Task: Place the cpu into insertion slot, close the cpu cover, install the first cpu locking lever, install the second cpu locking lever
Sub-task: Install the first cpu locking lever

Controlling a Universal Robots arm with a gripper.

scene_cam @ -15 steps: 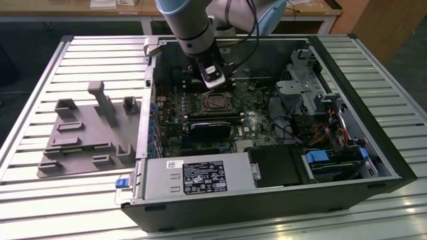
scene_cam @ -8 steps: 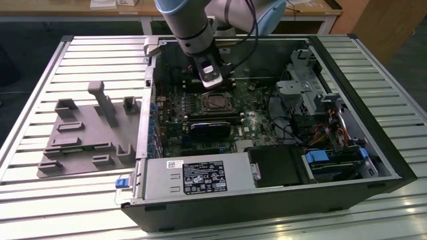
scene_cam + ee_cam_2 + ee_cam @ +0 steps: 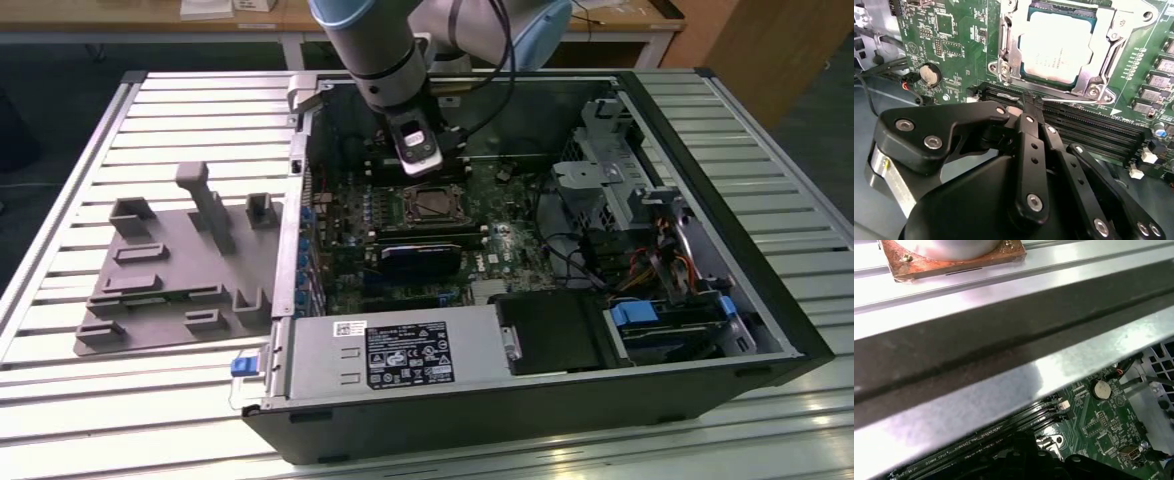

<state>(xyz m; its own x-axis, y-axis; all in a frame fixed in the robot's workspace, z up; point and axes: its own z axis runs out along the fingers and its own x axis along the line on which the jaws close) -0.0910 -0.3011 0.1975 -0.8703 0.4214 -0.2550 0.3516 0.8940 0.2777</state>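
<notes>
Reading from the exterior view's left: grey fixture tray [image 3: 160, 290] parked on the slatted table [image 3: 200, 105] beside the open computer case [image 3: 534, 415], clear of the arm's working space. Inside the case, gripper [image 3: 418, 168] poised just beside the insertion slot [image 3: 430, 204]. In the second wrist view, fingertips [image 3: 1030, 112] drawn fully together with nothing visibly held, set at the socket's edge next to the memory slots [image 3: 1094, 131], probably to work the thin locking lever [image 3: 1074, 100]. Beyond the tips, cpu [image 3: 1056, 45] seated in the slot, cpu cover [image 3: 1008, 55] lying flat over its edges to retain it.
</notes>
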